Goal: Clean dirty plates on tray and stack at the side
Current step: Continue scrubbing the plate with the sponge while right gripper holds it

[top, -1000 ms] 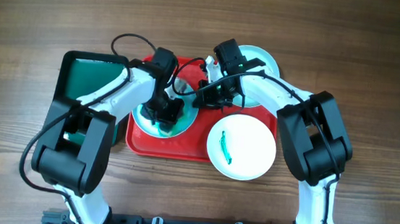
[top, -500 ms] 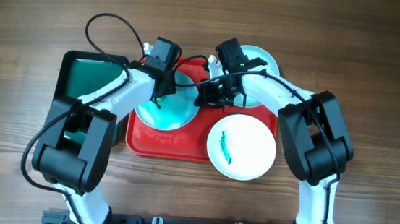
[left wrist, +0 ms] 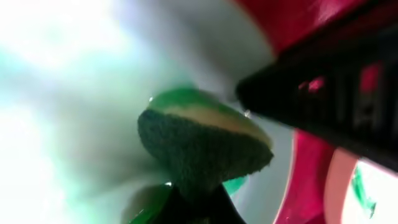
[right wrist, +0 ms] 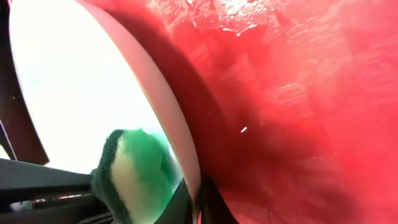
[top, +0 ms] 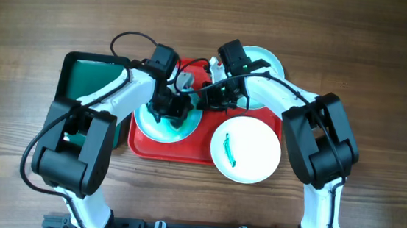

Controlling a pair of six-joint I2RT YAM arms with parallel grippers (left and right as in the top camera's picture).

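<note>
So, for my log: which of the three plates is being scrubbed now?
The plate on the tray's left side, under the left gripper's green sponge; the other two lie right of it.

Both arms reach in from the near edge and meet over the middle. The left arm bends at the elbow and angles inward. Its wrist is tipped down and the left gripper is clamped on a green sponge. The right arm arcs in from the other side, wrist stretched leftward. The right gripper sits low, pinching the rim of a plate. The two grippers sit just beside each other.
</note>
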